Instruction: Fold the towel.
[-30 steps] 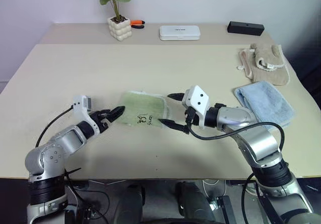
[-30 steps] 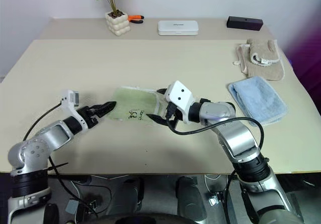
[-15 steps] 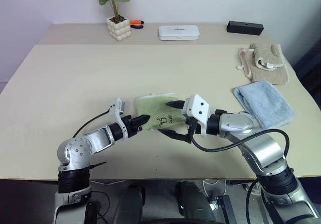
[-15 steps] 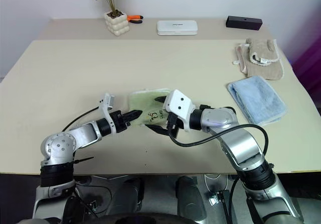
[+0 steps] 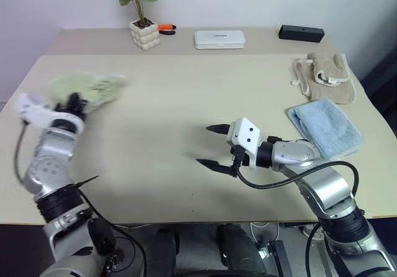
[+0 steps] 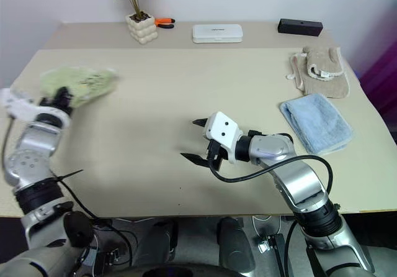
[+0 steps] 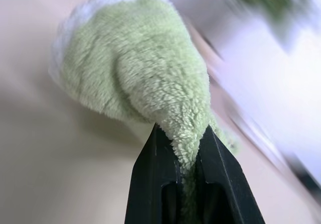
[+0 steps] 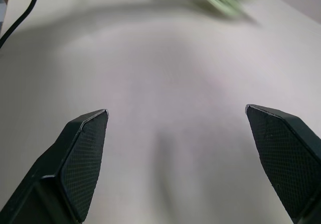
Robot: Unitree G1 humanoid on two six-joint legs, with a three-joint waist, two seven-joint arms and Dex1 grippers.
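At upper left of the frame, the left gripper [image 7: 180, 151] has its fingers pinched on a fold of the towel [image 5: 93, 86], bunched above the tabletop [image 5: 186, 97] near its left edge. Right gripper [image 5: 209, 146] hovers mid-frame, fingers spread wide over bare surface, well apart from the towel.

Towel [image 5: 88, 86] at the table's [image 5: 186, 97] far left; folded towel [image 5: 327, 127] on the right, mitt [image 5: 327, 77] behind it, plant pot [image 5: 145, 33] at the back.
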